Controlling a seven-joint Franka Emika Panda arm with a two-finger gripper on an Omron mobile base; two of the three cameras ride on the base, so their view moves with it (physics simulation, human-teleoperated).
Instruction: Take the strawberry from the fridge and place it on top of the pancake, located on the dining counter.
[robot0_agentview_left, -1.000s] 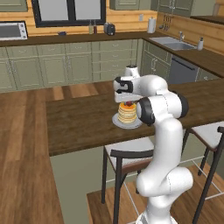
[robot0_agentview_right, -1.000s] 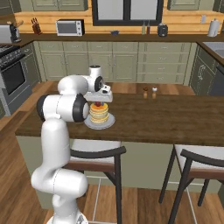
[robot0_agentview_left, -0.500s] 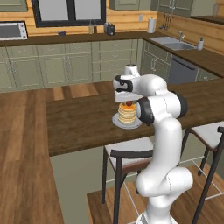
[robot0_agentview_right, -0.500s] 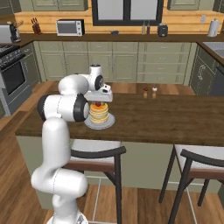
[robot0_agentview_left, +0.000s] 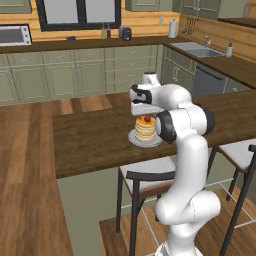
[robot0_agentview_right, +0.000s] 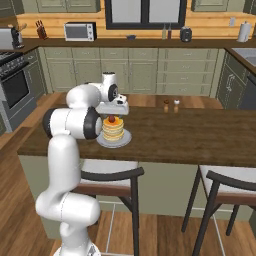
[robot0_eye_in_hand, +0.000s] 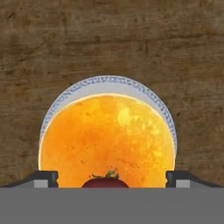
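Strawberry (robot0_agentview_left: 146, 119): left base view; small dark red fruit resting on top of the pancake (robot0_agentview_left: 145, 130), which sits on a round plate (robot0_agentview_left: 134, 139) near the middle of the dining counter (robot0_agentview_left: 90, 140), set back from its near edge.
Gripper (robot0_agentview_left: 145, 111), left base view: directly above the stack, close over the fruit; whether it touches cannot be told here.
Strawberry (robot0_agentview_right: 111, 119), right base view: sits on the pancake (robot0_agentview_right: 113, 130); plate (robot0_agentview_right: 126, 139) lies toward the left end of the dining counter (robot0_agentview_right: 200, 137), two small shakers (robot0_agentview_right: 170, 105) close together near its far edge.
Gripper (robot0_agentview_right: 112, 111), right base view: hangs just over the fruit.
Strawberry (robot0_eye_in_hand: 105, 181), hand view: between the fingertips (robot0_eye_in_hand: 47, 178), near the pancake's (robot0_eye_in_hand: 107, 140) middle, green calyx visible.
Gripper (robot0_eye_in_hand: 111, 179), hand view: jaws stand wide apart, clear gap either side of the fruit; nothing clamped.
Plate (robot0_eye_in_hand: 153, 98), hand view: pale rim with faint blue pattern.
Handling, judged: light, soft, easily bruised, rounded so liable to roll off the stack; best taken gently across its widest part.
Task status, judged: placement looks complete.
Writing or brands: none legible.
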